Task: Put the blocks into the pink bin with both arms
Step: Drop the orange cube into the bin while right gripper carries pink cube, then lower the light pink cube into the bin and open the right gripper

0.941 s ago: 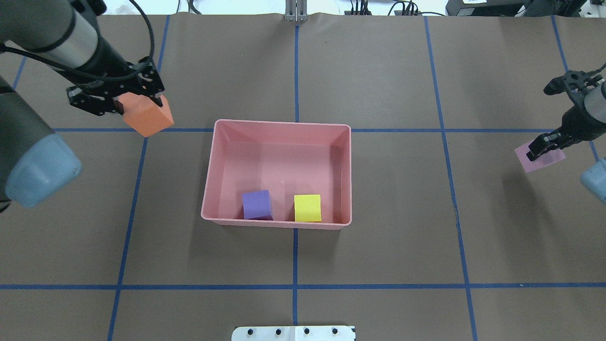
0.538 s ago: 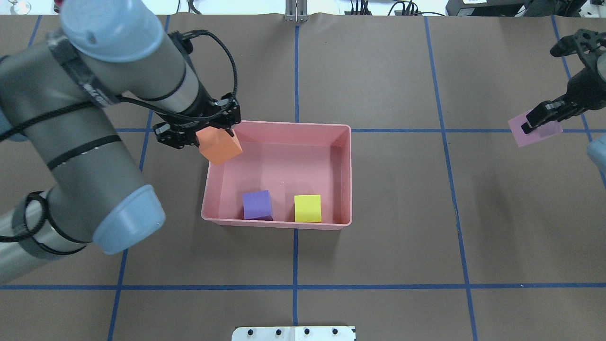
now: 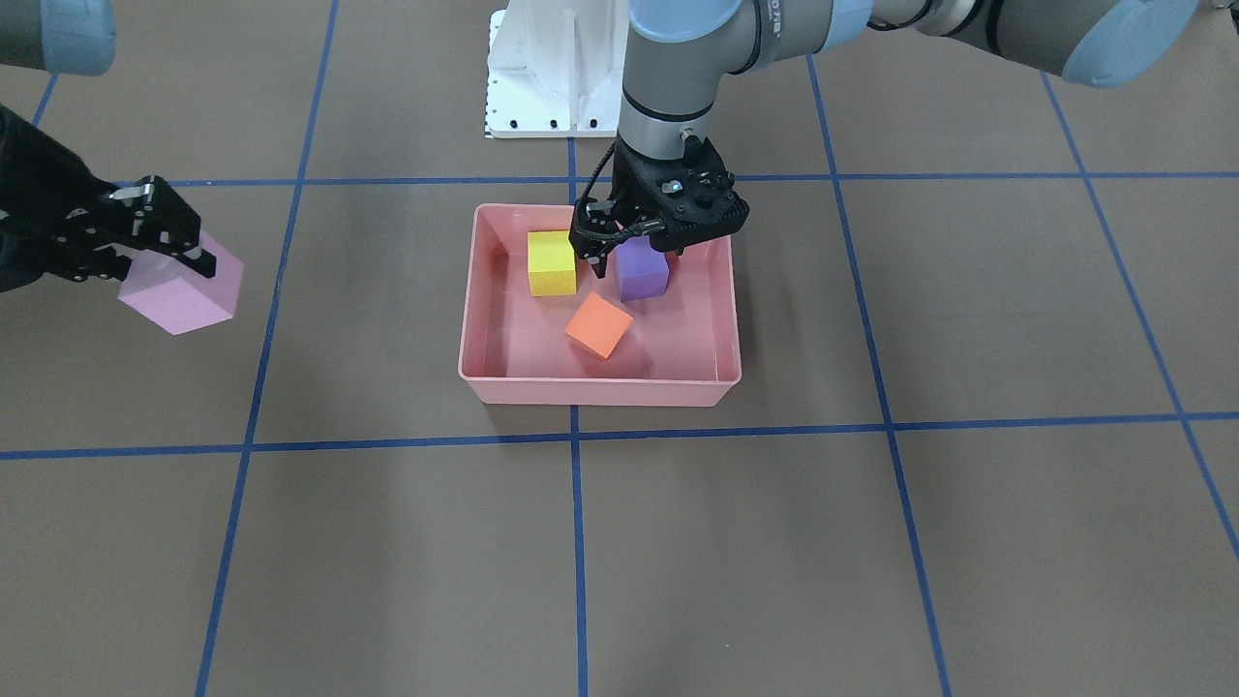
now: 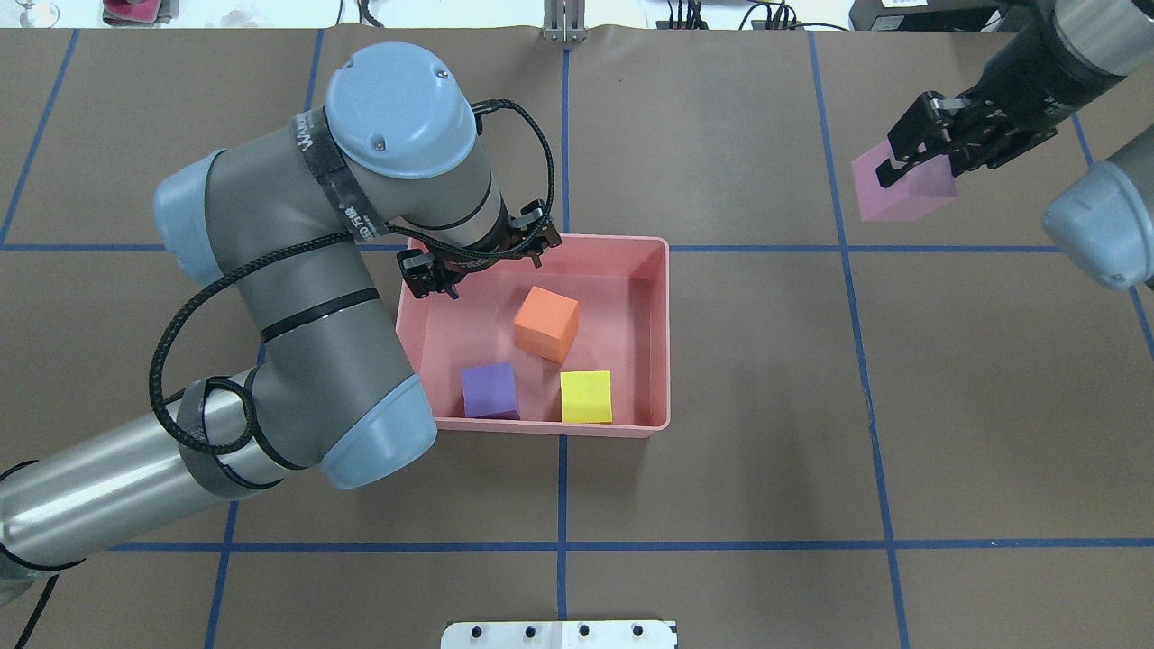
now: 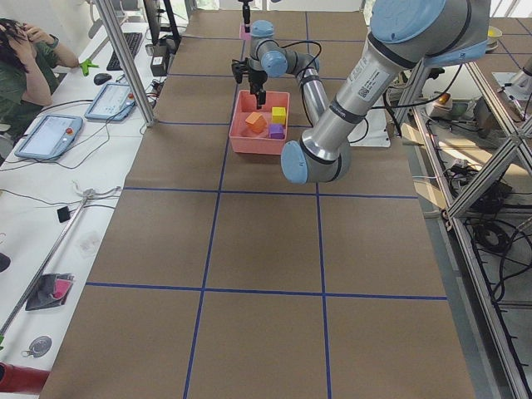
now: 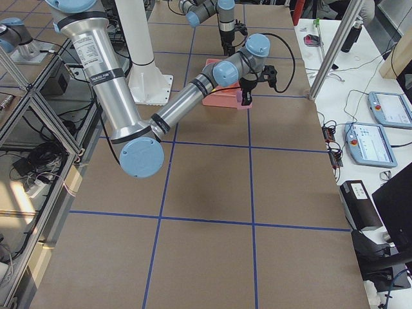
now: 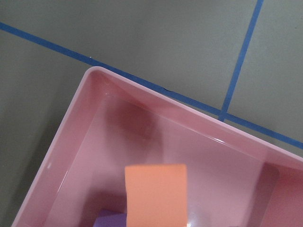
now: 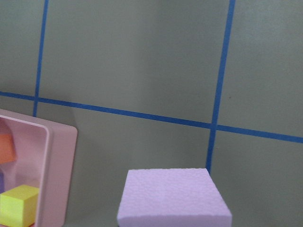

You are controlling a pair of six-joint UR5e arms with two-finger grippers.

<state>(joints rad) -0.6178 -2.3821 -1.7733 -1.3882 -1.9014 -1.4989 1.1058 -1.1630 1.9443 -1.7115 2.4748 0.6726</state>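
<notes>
The pink bin (image 4: 661, 270) holds the orange block (image 4: 546, 323), tilted near its middle, the purple block (image 4: 489, 390) and the yellow-green block (image 4: 586, 397). My left gripper (image 4: 478, 263) hangs open and empty over the left part of the bin. My right gripper (image 4: 924, 167) is shut on the light pink block (image 4: 902, 191) and holds it in the air far right of the bin. In the front view that gripper (image 3: 155, 263) and the light pink block (image 3: 179, 292) are at the left. The right wrist view shows the light pink block (image 8: 173, 198) and the bin's rim (image 8: 57, 175).
Brown paper with blue tape lines covers the table. The white base pedestal (image 3: 552, 68) stands on the near side of the bin. My left arm's elbow (image 4: 361, 433) hangs over the bin's near left side.
My left gripper has moved over the bin and let go of the orange block, which now lies inside. My right gripper has carried the light pink block up and towards the bin.
</notes>
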